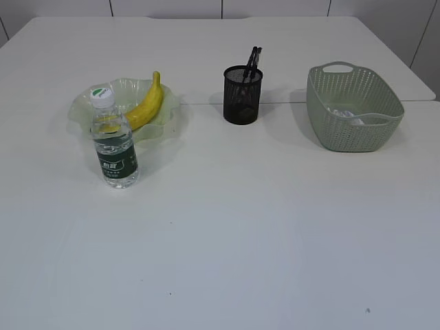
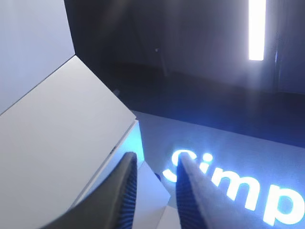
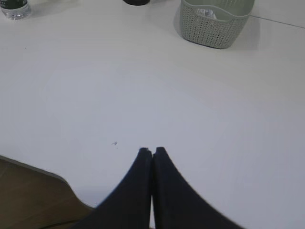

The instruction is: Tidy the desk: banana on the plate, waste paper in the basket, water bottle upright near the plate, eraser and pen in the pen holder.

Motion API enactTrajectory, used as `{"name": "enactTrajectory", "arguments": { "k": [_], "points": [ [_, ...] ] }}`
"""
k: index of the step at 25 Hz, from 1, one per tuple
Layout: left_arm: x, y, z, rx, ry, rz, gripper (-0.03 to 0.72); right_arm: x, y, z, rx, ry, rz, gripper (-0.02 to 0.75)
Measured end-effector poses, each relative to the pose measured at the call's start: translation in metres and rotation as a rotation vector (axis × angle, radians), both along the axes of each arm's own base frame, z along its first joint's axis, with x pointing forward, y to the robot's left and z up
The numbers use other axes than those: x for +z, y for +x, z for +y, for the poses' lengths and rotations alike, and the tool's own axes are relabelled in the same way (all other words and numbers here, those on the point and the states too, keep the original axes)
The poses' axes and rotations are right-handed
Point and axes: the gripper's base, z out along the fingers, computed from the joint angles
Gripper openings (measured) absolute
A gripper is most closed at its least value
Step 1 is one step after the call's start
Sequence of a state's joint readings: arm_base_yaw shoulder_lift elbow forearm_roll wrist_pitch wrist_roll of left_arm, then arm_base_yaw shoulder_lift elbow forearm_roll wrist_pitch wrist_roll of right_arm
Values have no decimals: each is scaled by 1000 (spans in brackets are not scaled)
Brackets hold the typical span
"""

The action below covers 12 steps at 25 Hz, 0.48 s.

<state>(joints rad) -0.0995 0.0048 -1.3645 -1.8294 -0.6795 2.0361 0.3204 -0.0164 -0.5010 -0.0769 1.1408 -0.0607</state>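
The yellow banana (image 1: 146, 104) lies in the pale green plate (image 1: 82, 110) at the left of the white desk (image 1: 240, 227). The water bottle (image 1: 114, 141) stands upright just in front of the plate. A dark pen (image 1: 252, 60) sticks out of the black mesh pen holder (image 1: 242, 96). White waste paper (image 1: 346, 115) lies inside the grey-green basket (image 1: 354, 110). The eraser is hidden. Neither arm shows in the exterior view. My left gripper (image 2: 156, 162) is open and holds nothing, facing away from the desk. My right gripper (image 3: 152, 150) is shut and empty above the desk's near edge.
In the right wrist view the basket (image 3: 214, 26) is far ahead to the right and the bottle (image 3: 14, 8) is at the far left. The desk's corner and the brown floor (image 3: 28, 195) lie below left. The left wrist view shows a dark room with a lit sign (image 2: 228, 186).
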Motion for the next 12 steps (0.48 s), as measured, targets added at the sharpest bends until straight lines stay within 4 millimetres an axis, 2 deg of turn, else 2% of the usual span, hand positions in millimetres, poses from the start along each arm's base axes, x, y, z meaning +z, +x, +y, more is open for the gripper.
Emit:
{"name": "enactTrajectory", "arguments": {
  "k": [12],
  "points": [
    [-22, 11, 17, 192, -199, 294, 191, 0, 0, 0, 0, 0, 0, -10]
  ]
}}
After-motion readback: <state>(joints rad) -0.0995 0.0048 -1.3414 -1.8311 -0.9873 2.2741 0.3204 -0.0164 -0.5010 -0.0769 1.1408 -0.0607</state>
